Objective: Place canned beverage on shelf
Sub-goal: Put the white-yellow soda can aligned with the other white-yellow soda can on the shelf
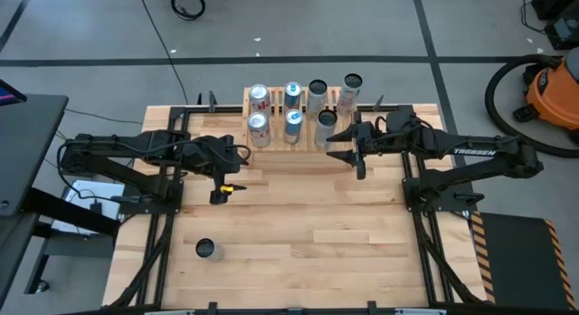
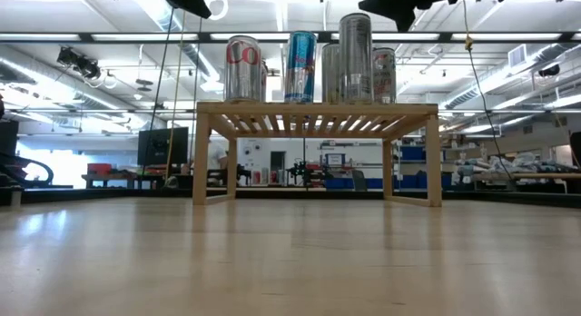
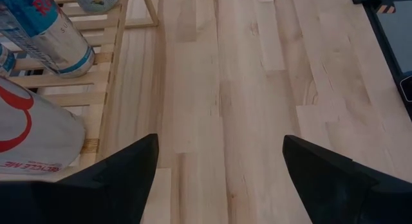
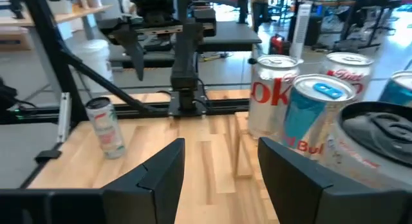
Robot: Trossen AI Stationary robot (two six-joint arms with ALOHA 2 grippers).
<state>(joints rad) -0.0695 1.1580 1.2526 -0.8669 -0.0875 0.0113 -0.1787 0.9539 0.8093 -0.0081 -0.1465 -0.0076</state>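
Observation:
The light-wood shelf (image 1: 303, 134) stands at the back of the table and carries several cans (image 1: 293, 123). In the low view the cans (image 2: 300, 66) stand upright on its slatted top (image 2: 313, 108). One more canned beverage (image 1: 206, 250) stands upright and alone on the tabletop near the front left; the right wrist view also catches this can (image 4: 106, 127). My right gripper (image 1: 342, 145) hovers at the shelf's right front corner, beside a dark-topped can (image 4: 380, 140), open with nothing between its fingers (image 4: 161, 169). My left gripper (image 1: 222, 190) hangs left of the shelf, open and holding nothing (image 3: 220, 147).
An orange shop vacuum (image 1: 552, 89) and its hose sit on the floor beyond the table's right side. Black arm mounts (image 1: 158, 197) run along both table sides. Bare wood (image 1: 344, 243) stretches in front of the shelf.

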